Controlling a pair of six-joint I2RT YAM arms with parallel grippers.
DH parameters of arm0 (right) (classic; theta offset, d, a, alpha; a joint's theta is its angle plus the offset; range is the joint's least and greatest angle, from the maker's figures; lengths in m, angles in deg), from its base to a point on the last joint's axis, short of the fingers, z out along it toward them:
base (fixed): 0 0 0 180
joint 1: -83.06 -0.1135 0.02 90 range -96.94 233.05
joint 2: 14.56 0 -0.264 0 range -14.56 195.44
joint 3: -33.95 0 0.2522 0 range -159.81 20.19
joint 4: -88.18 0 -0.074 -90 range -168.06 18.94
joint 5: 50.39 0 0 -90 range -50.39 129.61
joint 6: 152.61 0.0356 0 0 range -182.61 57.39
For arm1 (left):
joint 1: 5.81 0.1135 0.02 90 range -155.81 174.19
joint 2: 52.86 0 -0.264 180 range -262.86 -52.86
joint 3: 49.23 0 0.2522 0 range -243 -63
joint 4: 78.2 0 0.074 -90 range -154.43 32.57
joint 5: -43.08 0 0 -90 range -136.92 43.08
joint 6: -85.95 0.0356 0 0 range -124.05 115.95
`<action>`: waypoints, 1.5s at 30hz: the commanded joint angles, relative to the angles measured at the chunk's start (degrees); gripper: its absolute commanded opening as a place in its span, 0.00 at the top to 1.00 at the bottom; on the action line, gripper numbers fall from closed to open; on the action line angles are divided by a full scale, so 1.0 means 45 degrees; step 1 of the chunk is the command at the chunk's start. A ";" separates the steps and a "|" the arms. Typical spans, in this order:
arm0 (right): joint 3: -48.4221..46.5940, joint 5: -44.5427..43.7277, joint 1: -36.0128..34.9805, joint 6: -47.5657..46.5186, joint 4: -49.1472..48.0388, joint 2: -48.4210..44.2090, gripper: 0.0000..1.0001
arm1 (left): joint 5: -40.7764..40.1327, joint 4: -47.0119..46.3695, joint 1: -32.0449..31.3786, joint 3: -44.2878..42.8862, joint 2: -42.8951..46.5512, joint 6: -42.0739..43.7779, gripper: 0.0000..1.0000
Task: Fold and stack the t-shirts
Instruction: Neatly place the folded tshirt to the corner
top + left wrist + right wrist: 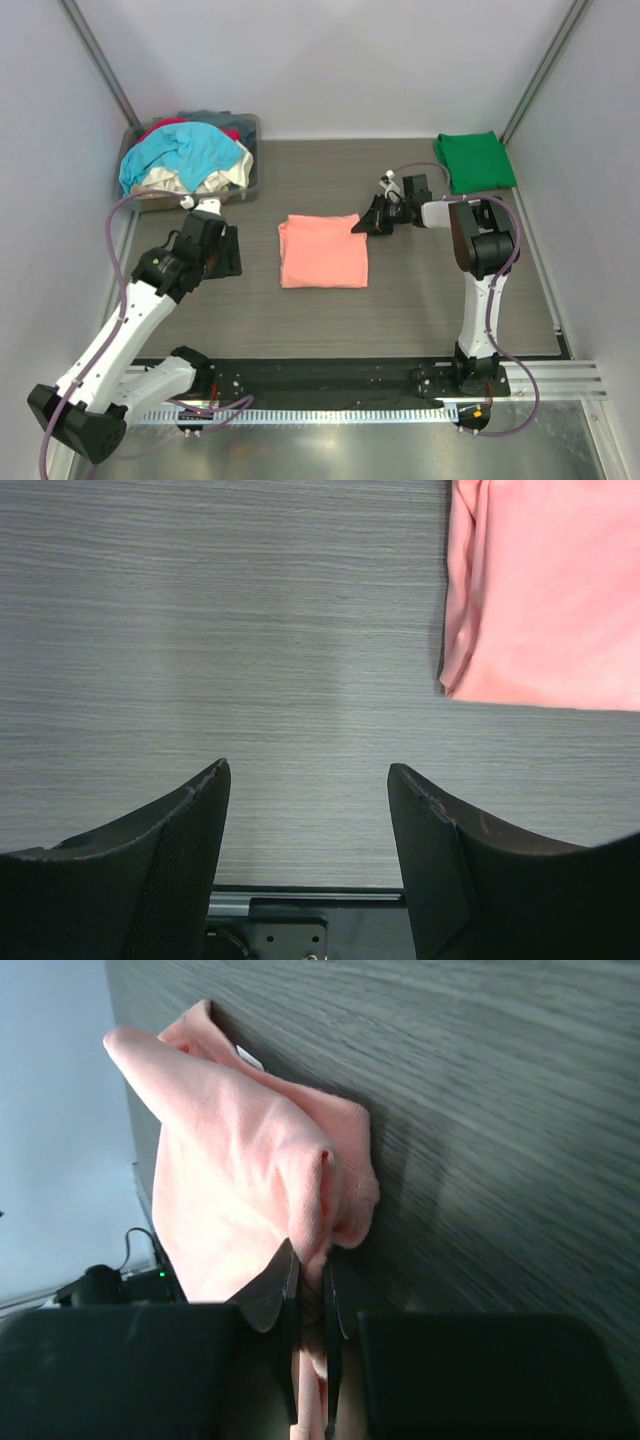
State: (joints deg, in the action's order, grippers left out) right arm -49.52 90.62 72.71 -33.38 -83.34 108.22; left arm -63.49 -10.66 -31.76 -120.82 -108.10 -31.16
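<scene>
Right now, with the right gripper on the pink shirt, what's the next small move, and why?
Probably raise the right gripper a little: its jaws are shut on the corner of the folded salmon-pink shirt, which lies flat, apart from the folded green shirt it likely stacks on.

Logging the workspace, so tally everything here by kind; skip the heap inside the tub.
Folded shirts: 2, pink shirt and green shirt
Tubs: 1, grey tub
Robot arms: 2, left arm and right arm
Total: 5
</scene>
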 commanded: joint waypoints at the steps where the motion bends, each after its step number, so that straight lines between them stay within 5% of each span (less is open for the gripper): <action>1: -0.1279 -0.0726 0.0560 -0.1922 0.2729 -0.1444 0.99 | -0.0494 0.0451 0.0006 -0.0335 0.0888 -0.0186 0.34; 12: -0.5207 -0.5666 0.1791 -0.5908 0.8278 -0.3475 0.99 | -0.0573 -0.0212 0.0006 0.0349 0.2803 -0.0420 0.36; 24: -0.9171 -0.9377 0.3490 -0.8681 0.9708 -0.3320 0.99 | -0.0652 -0.0408 0.0006 0.0525 0.2960 -0.0440 0.37; 45: -1.3334 -0.8678 0.4995 -1.0285 0.9845 -0.1153 0.99 | -0.0554 -0.0408 0.0006 0.0506 0.2081 -0.0401 0.39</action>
State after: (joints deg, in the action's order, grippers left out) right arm -104.65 50.31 94.96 -77.79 -36.41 103.35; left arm -65.22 -10.85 -31.76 -118.57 -98.53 -32.39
